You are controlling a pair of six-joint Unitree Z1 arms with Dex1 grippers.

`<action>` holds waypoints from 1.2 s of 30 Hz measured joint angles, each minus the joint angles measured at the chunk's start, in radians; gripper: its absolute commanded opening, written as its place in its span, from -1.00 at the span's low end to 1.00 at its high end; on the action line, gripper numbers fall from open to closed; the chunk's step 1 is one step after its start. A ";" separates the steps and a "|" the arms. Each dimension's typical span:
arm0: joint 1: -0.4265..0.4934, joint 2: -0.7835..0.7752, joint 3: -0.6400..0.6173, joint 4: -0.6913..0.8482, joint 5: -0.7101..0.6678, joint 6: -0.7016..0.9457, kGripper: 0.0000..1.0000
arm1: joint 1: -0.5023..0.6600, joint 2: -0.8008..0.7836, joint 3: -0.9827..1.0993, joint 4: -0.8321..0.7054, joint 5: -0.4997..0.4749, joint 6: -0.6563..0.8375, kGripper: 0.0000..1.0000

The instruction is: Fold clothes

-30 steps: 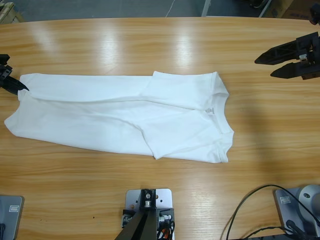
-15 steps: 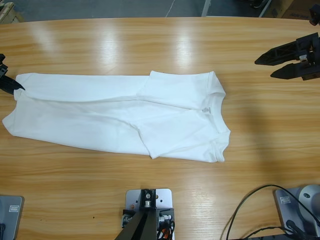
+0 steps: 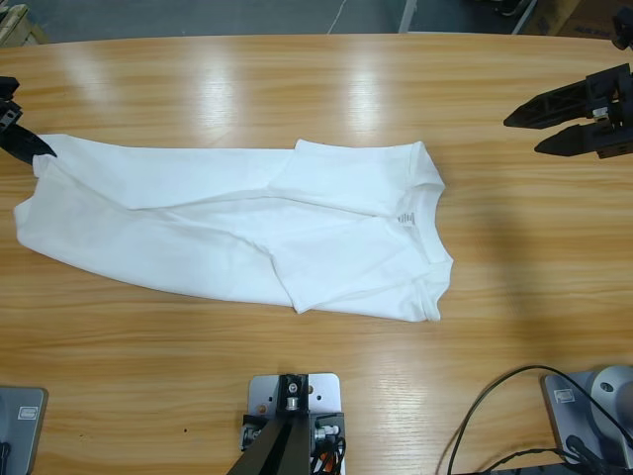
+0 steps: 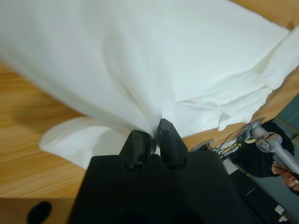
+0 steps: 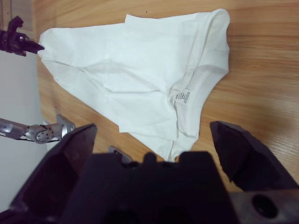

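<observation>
The T-shirt [image 3: 247, 223] was spread along the middle of the table [image 3: 326, 79], already folded lengthwise into a long band, with the neck label [image 3: 405, 215] towards the right edge. Its hem corner near the left edge was pinched by the left claw [image 3: 38, 150], whose jaws were pressed together on the cloth. The right claw [image 3: 542, 133] was held above the right edge, well apart from the T-shirt, with its jaws spread and nothing between them. The cloth was judged to be light, soft and limp, so it would sag and wrinkle when lifted. A hold at the corners or at the collar end would probably be best.
</observation>
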 measured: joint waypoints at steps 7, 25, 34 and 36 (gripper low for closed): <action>-0.080 -0.018 -0.018 0.021 -0.005 -0.016 -1.00 | 0.000 0.000 0.000 0.000 0.000 0.000 0.98; -0.264 -0.048 -0.183 0.119 -0.024 -0.065 -1.00 | 0.000 0.000 0.000 0.000 0.001 0.000 0.99; -0.402 -0.047 -0.365 0.199 -0.048 -0.118 -1.00 | 0.000 0.000 0.000 0.000 0.008 0.000 0.99; -0.430 -0.043 -0.389 0.205 -0.049 -0.130 -1.00 | 0.000 0.000 0.000 0.000 0.008 -0.001 0.99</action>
